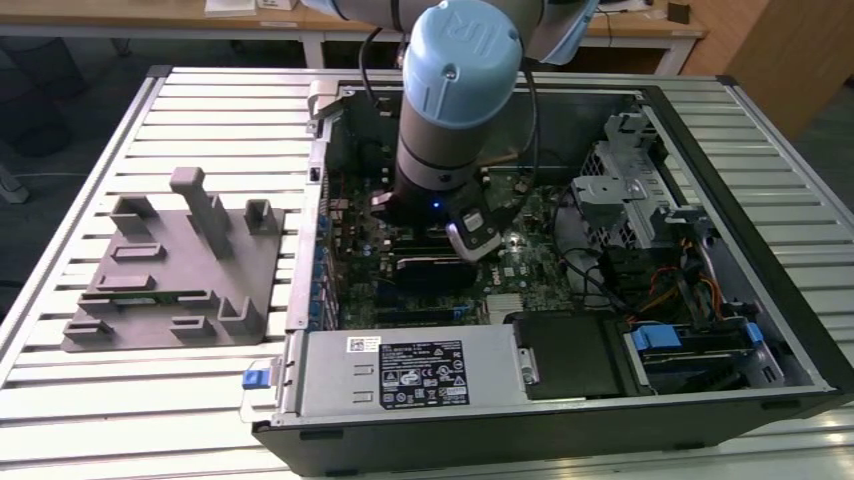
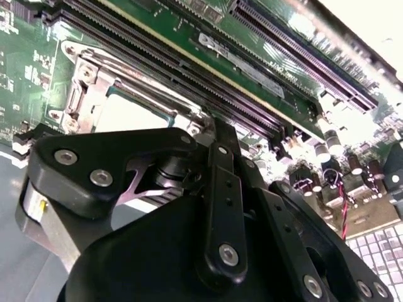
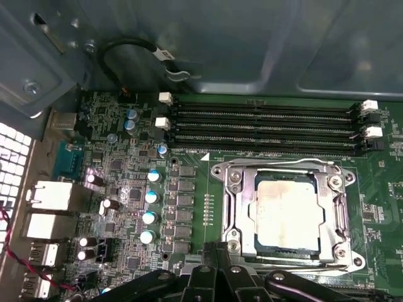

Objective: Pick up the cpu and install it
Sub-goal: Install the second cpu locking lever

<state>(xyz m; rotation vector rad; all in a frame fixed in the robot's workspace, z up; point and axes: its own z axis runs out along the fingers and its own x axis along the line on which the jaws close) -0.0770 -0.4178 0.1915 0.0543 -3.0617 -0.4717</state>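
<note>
One robot arm (image 1: 447, 110) reaches down into the open computer case (image 1: 787, 330) in the middle of the exterior view, with the grey tray (image 1: 167, 265) lying on the slatted table (image 1: 80, 400) at that view's left. The cpu (image 3: 286, 211) sits flat inside the metal frame of the socket (image 3: 233, 207) on the green motherboard (image 3: 126, 182), at the lower right of the first wrist view, just below the long black memory slots (image 3: 264, 129). The gripper (image 3: 217, 277) hangs close over the board at the bottom edge of that view, beside the socket and holding nothing that I can see, and its fingers are together.
</note>
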